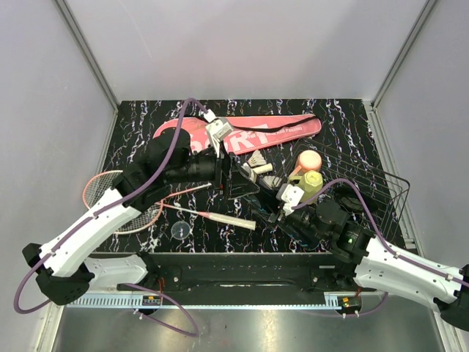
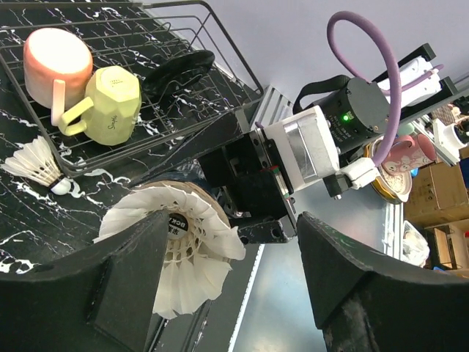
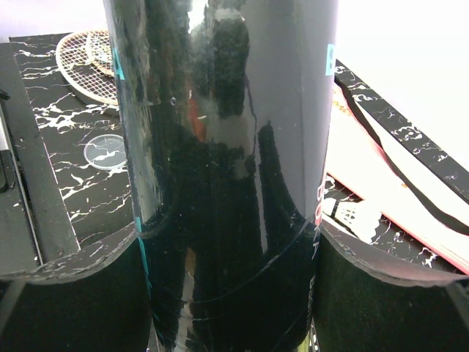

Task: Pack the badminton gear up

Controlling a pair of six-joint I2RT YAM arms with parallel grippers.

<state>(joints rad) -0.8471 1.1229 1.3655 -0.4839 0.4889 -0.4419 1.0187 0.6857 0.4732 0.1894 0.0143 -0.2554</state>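
My left gripper point(image 2: 233, 218) has its jaws spread wide (nothing pinched). A white feather shuttlecock point(image 2: 192, 253), stiff vanes fanned, rests against one finger at what looks like the mouth of the long glossy black tube point(image 3: 220, 147), whose smooth curved wall my right gripper point(image 3: 231, 242) clamps. I judge the tube should be held steady and the light shuttlecock nudged gently along its axis, sparing the feathers.

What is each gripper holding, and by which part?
The right gripper clamps the tube around its side wall. The left gripper is open and holds nothing; a shuttlecock sits between its jaws, ungripped.
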